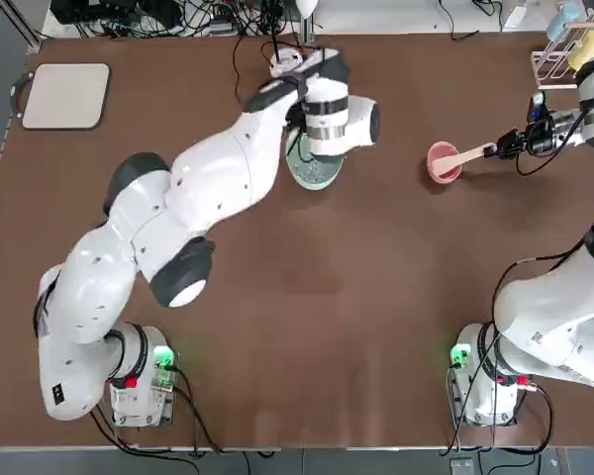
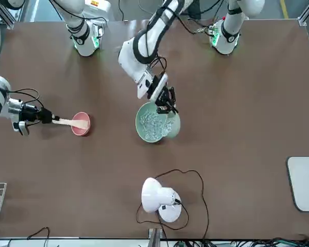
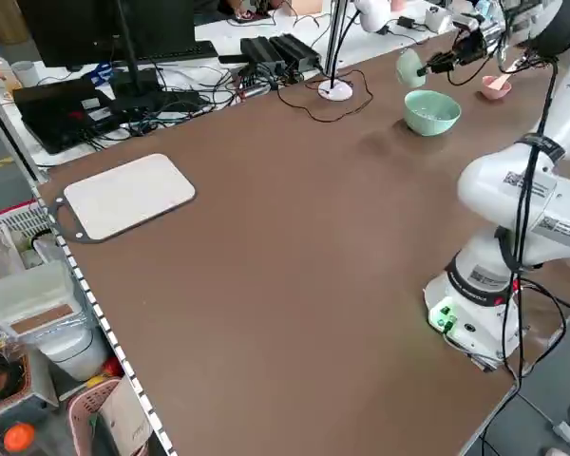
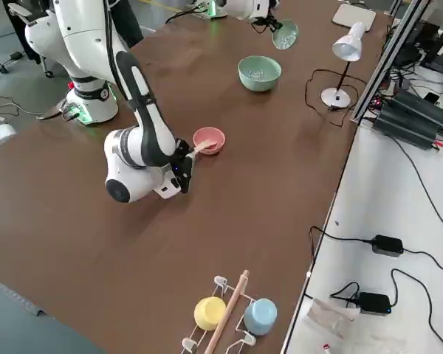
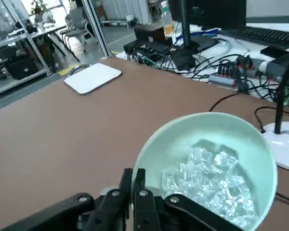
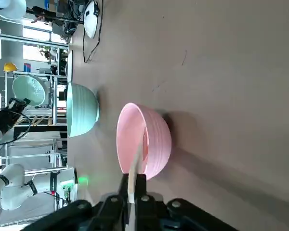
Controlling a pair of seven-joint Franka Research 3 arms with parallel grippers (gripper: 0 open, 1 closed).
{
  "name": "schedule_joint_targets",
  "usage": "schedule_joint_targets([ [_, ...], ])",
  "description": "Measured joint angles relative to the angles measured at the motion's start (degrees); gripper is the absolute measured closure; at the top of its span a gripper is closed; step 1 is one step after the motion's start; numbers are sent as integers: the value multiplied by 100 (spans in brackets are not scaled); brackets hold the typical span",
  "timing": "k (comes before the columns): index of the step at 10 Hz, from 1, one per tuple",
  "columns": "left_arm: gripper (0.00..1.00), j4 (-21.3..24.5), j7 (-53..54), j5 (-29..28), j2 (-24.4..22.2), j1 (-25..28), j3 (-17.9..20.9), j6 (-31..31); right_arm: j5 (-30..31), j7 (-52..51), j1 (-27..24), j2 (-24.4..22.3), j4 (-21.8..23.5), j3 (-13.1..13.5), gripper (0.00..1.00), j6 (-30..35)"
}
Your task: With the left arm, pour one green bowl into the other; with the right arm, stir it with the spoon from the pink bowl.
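Nearest, fingers (image 5: pixel 133 188) clamped on light small bowl (image 3: pixel 410 67) rim, tipped over big bowl (image 2: pixel 150 122); right fingers (image 6: pixel 134 190) pinching stiff, light spoon (image 1: pixel 463 156) handle.

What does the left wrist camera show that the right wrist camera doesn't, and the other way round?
Only the left wrist view: the clear bits inside the small green bowl, its rim gripped by the left hand, and a white board. Only the right wrist view: the pink bowl, the right hand gripping the spoon lying in it, and the large green bowl. Both: the small green bowl, the brown table, the lamp.
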State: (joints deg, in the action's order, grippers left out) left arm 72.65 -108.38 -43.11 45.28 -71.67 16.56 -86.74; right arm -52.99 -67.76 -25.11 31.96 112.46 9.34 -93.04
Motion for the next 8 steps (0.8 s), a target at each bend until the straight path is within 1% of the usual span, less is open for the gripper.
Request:
schedule_joint_targets([
  [2,96,-12,-98,-268,121,-144,3,27,0,0,0,0,0,0,94,0],
  [5,96,-10,-111,-710,515,-323,2,360,-2,23,-1,1,-28,2,94,45],
  [8,96,-12,-198,-1101,1007,-617,2,1304,-2,386,-4,-16,-258,45,94,451],
])
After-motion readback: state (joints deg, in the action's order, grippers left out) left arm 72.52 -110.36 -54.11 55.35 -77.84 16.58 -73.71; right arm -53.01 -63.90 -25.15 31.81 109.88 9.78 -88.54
